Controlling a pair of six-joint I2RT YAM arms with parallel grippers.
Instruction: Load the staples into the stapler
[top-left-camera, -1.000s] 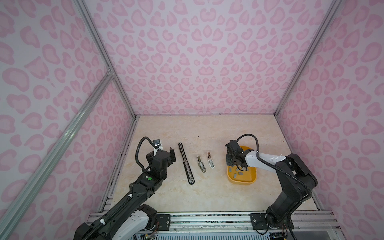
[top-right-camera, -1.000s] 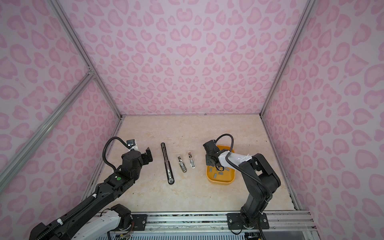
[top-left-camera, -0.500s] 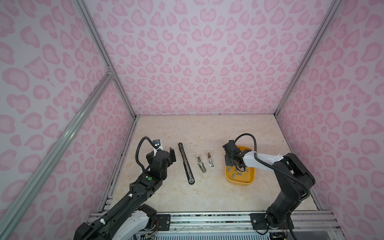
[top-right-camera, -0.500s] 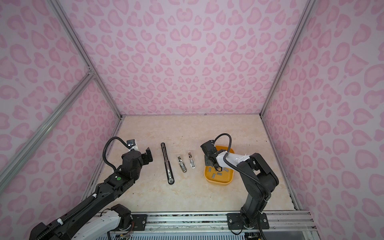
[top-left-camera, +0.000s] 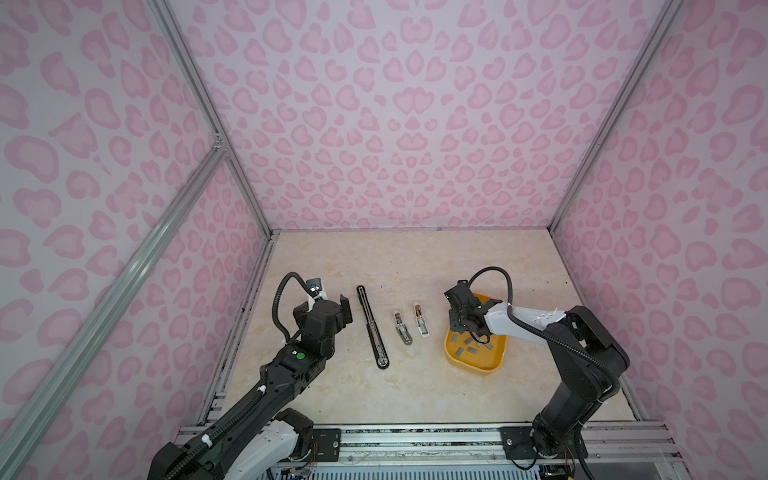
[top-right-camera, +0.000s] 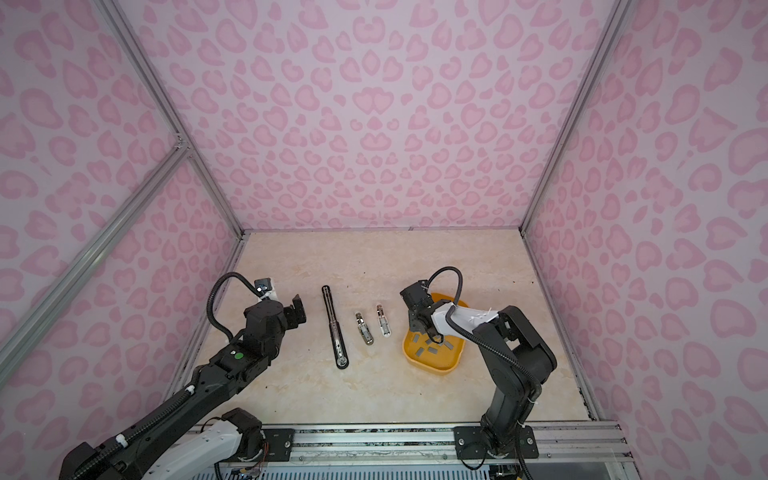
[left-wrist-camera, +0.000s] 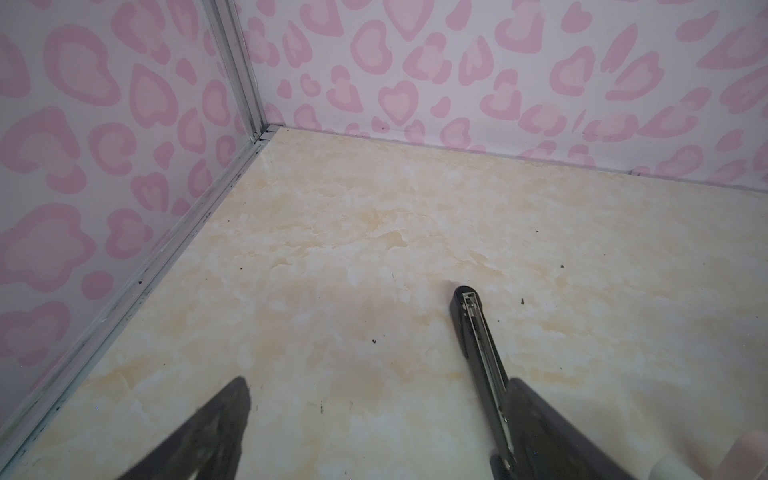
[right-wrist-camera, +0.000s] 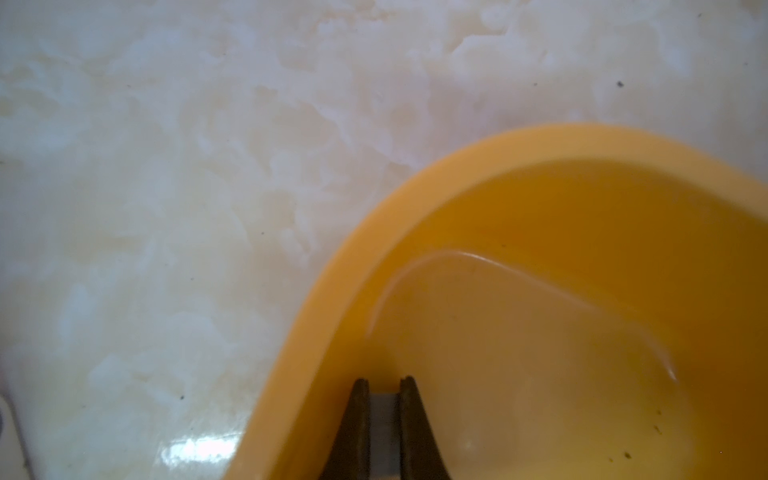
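Several grey staples (top-left-camera: 471, 351) (top-right-camera: 432, 350) lie loose in a yellow tray (top-left-camera: 473, 366) (top-right-camera: 432, 368) at the right in both top views. My right gripper (top-left-camera: 457, 328) (top-right-camera: 419, 329) dips into the tray's left end. In the right wrist view this gripper (right-wrist-camera: 384, 384) is shut on one grey staple strip (right-wrist-camera: 384, 424), just inside the tray rim (right-wrist-camera: 332, 291). A long black stapler (top-left-camera: 372, 326) (top-right-camera: 334, 328) (left-wrist-camera: 478, 336) lies opened flat, left of centre. My left gripper (top-left-camera: 334, 309) (top-right-camera: 296, 312) (left-wrist-camera: 378, 390) stands open and empty just left of it.
Two small silver staplers (top-left-camera: 402, 329) (top-left-camera: 420, 320) lie side by side between the black stapler and the tray. Pink patterned walls close in the marble-look table (top-left-camera: 395, 266) on three sides, and a metal rail runs along the front edge.
The right gripper has closed tighter on a staple strip. The left arm has not moved.
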